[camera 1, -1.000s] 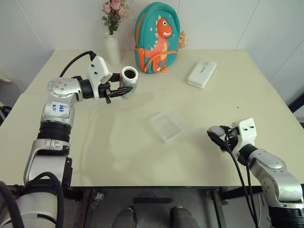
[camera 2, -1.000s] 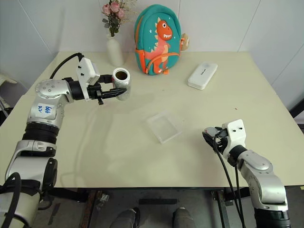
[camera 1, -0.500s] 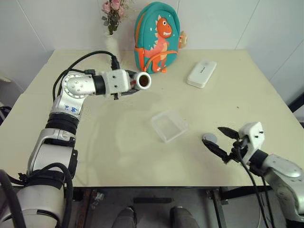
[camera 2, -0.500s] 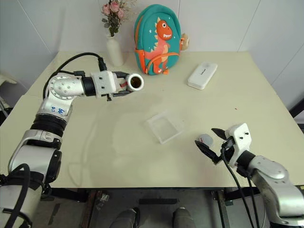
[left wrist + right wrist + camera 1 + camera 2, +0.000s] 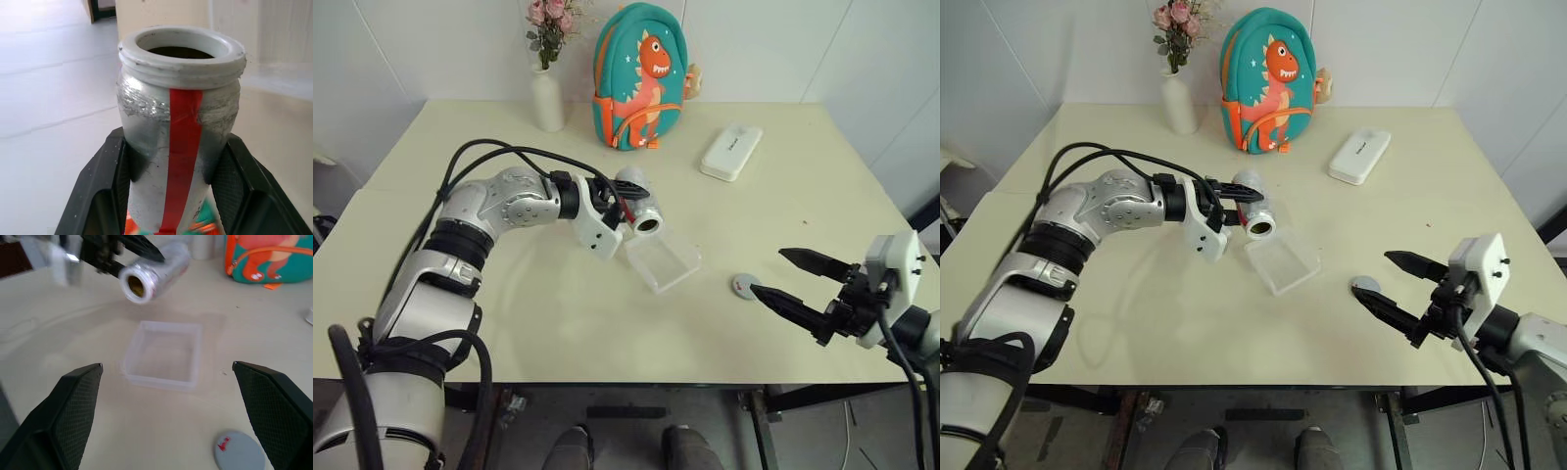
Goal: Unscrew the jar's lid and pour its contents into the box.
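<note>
Half the jar behind pincer fingers

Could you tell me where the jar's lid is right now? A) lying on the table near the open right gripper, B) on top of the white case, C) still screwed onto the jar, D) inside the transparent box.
A: the lid lies flat on the table just ahead of the open right gripper, apart from both fingers.
</note>
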Controlling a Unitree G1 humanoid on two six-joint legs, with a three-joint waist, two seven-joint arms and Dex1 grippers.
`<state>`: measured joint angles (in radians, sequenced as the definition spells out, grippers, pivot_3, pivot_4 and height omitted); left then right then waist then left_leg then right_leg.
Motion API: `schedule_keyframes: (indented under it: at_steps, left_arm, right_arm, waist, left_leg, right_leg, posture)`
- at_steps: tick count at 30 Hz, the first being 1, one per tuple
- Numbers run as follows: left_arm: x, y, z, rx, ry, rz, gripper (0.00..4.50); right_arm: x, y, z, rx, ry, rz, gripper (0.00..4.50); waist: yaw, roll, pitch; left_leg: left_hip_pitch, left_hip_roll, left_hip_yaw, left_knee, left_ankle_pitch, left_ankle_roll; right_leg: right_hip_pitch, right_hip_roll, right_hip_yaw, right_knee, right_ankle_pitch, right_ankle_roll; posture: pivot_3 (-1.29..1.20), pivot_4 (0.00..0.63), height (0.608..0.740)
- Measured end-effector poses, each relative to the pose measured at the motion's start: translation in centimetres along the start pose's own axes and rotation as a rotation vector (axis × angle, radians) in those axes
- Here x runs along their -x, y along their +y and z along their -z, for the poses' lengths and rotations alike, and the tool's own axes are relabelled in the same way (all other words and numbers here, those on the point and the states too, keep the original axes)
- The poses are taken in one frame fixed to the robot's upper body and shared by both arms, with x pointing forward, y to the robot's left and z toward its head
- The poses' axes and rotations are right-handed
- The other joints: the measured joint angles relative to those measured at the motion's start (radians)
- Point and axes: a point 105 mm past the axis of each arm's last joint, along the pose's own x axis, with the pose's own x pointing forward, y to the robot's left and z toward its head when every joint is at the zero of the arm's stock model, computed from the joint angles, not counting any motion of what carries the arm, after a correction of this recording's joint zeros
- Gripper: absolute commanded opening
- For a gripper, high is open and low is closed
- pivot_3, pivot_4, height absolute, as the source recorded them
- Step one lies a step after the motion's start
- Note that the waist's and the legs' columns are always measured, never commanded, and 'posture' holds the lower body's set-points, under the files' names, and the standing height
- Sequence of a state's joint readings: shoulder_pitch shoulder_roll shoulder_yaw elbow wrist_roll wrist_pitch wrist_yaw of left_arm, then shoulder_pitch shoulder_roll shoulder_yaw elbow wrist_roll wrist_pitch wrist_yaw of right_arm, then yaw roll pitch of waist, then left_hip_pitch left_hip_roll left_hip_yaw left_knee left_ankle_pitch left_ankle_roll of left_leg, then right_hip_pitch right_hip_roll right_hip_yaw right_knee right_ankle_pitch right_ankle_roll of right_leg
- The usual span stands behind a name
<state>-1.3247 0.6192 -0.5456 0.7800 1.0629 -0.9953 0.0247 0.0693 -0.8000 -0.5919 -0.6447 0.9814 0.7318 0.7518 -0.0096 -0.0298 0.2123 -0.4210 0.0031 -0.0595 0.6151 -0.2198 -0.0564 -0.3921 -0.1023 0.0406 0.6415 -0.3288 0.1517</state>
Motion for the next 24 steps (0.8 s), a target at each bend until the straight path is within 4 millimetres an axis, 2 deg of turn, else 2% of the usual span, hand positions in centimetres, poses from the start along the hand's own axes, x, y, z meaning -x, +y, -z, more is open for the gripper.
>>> schedule_keyframes:
  at_steps: [3, 6, 11, 14, 21, 24]
  left_arm:
    - [-0.8, 1.8, 0.3, -0.281, 0.012, -0.11, 1.88]
    - [-1.6, 2.8, -0.3, -0.439, -0.019, -0.218, 1.88]
    - [-2.8, 3.0, -2.3, -0.629, -0.098, -0.321, 1.88]
    - [-2.9, 2.6, -2.7, -0.757, -0.112, -0.331, 1.88]
    - [-2.8, 2.0, -1.7, -0.884, -0.05, -0.324, 1.88]
    - [-3.1, 2.3, -1.8, -0.912, -0.036, -0.348, 1.88]
  right_arm:
    - [0.0, 0.3, -0.4, -0.009, 0.008, -0.026, 4.48]
    - [-0.4, -0.2, -1.2, 0.014, -0.023, 0.001, 4.48]
    - [-1.7, 0.0, -0.8, -0.002, -0.021, -0.01, 4.48]
    - [-2.1, -0.4, -1.1, 0.007, -0.031, -0.007, 4.48]
    - [-2.4, -1.2, -1.4, 0.025, -0.04, 0.009, 4.48]
    - [-2.7, -1.1, -1.5, 0.033, -0.044, -0.003, 4.48]
  waist:
    - [0.01, 0.0, 0.0]
    - [0.011, 0.0, 0.0]
    - [0.009, 0.0, 0.0]
    - [0.01, 0.0, 0.0]
    - [0.014, 0.0, 0.0]
    - [0.017, 0.0, 0.0]
  left_leg:
    - [0.0, -0.001, 0.001, 0.0, 0.0, 0.0]
    - [-0.001, -0.001, 0.001, 0.0, 0.0, 0.0]
    - [-0.001, -0.001, 0.002, -0.001, 0.0, 0.0]
    - [-0.002, -0.001, 0.002, -0.001, 0.0, 0.001]
    - [-0.001, -0.001, 0.002, -0.001, 0.0, 0.001]
    - [-0.001, -0.001, 0.002, -0.001, 0.0, 0.0]
  right_leg:
    - [0.0, -0.001, 0.001, -0.002, 0.001, 0.002]
    - [0.0, -0.001, 0.001, -0.002, 0.001, 0.002]
    - [-0.001, -0.001, 0.001, -0.003, 0.001, 0.002]
    - [-0.002, -0.001, 0.002, -0.003, 0.001, 0.002]
    - [-0.002, -0.001, 0.002, -0.002, 0.001, 0.002]
    - [-0.002, -0.001, 0.002, -0.002, 0.001, 0.002]
  posture:
    - [0.0, 0.15, 0.74]
    - [0.0, 0.15, 0.74]
    - [0.0, 0.15, 0.74]
    - [0.0, 0.15, 0.74]
    - [0.0, 0.15, 0.74]
    - [0.0, 0.15, 0.74]
